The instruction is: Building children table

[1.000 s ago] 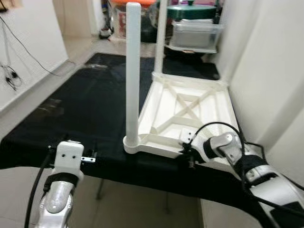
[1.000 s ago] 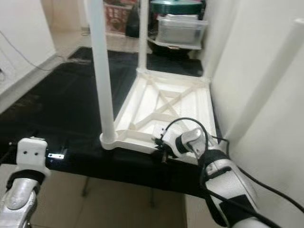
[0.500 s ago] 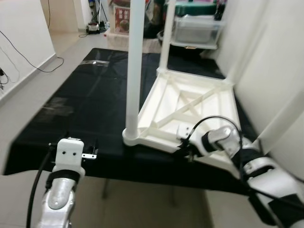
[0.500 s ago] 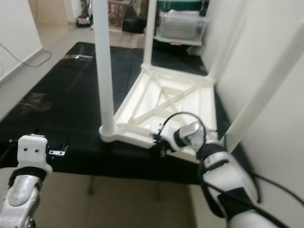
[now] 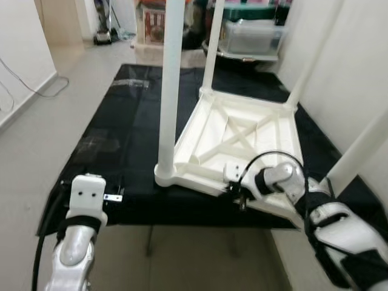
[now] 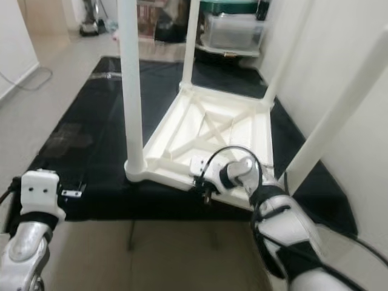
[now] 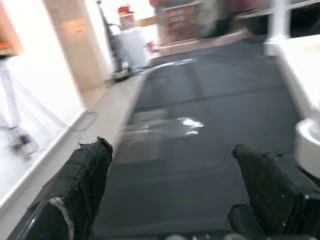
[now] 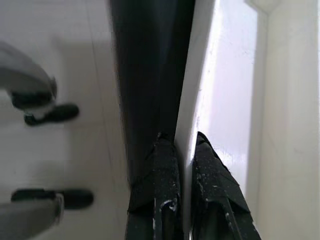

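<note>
Two thin black fingers of my right gripper pinch the upturned white plastic table's near rim at five o'clock; that shallow bite could slip. Left gripper spread, idle.

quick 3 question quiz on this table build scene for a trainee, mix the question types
1. True or false: the right gripper is pinching the near rim of the upturned white tabletop.
2. The left gripper is: A) shut on a table leg B) open above the black mat C) resting on the tabletop.
3. Fill in: the tabletop lies with its ribbed underside facing ____.

Key: 1 true; 2 B; 3 up
</note>
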### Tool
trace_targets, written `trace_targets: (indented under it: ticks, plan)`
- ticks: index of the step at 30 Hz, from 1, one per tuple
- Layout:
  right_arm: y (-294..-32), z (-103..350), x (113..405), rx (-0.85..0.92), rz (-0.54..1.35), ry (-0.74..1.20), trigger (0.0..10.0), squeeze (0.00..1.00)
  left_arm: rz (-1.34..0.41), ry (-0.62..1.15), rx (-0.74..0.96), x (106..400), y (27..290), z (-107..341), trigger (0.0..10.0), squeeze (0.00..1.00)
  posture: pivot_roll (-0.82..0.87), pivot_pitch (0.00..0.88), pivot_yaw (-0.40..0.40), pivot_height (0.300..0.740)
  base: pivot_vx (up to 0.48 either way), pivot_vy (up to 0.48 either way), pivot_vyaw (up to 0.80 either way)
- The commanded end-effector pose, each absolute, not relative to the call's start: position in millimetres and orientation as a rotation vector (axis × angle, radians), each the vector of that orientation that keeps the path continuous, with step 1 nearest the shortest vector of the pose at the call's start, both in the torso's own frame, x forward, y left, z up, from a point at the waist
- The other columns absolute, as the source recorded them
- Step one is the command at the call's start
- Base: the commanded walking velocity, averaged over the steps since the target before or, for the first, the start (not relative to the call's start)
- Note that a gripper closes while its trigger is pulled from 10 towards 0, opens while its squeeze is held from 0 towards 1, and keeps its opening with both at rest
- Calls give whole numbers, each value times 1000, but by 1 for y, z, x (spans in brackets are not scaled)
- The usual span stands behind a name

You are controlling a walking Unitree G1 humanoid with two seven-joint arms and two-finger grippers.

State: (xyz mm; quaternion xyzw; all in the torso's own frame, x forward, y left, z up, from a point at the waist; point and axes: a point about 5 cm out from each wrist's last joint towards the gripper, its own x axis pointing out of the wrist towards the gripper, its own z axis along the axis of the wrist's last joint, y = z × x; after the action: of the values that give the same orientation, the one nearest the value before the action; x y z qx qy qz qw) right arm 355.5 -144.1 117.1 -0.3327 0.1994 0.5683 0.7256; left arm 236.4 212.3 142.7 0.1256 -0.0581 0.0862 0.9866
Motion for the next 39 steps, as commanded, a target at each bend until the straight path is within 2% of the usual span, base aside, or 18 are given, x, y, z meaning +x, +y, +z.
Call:
trace_targets:
  ticks: [1, 8, 14, 28, 32, 35, 39]
  plan:
    - [-124, 141, 359, -865, 1359, 249, 0, 0, 147, -117, 240, 238, 205, 142, 10000, 0, 90, 0, -117, 740, 0, 0, 0]
    - [-113, 148, 356, -964, 1414, 115, 0, 0, 150, -116, 246, 238, 205, 141, 10000, 0, 93, 0, -117, 740, 0, 0, 0]
    - [-109, 152, 357, -1010, 1412, 80, 0, 0, 145, -115, 247, 239, 204, 141, 10000, 0, 86, 0, -114, 740, 0, 0, 0]
    - [-89, 178, 375, -1007, 1235, -1, 0, 0, 142, -115, 241, 241, 203, 140, 10000, 0, 83, 0, -114, 740, 0, 0, 0]
    - [-75, 191, 386, -1025, 1089, -46, 0, 0, 141, -115, 242, 241, 203, 140, 10000, 0, 90, 0, -119, 740, 0, 0, 0]
    - [-71, 194, 388, -1028, 1054, -61, 0, 0, 143, -115, 243, 241, 203, 140, 10000, 0, 90, 0, -119, 740, 0, 0, 0]
    - [-70, 193, 388, -1109, 1029, -92, 0, 0, 145, -114, 244, 241, 203, 139, 10000, 0, 90, 0, -119, 740, 0, 0, 0]
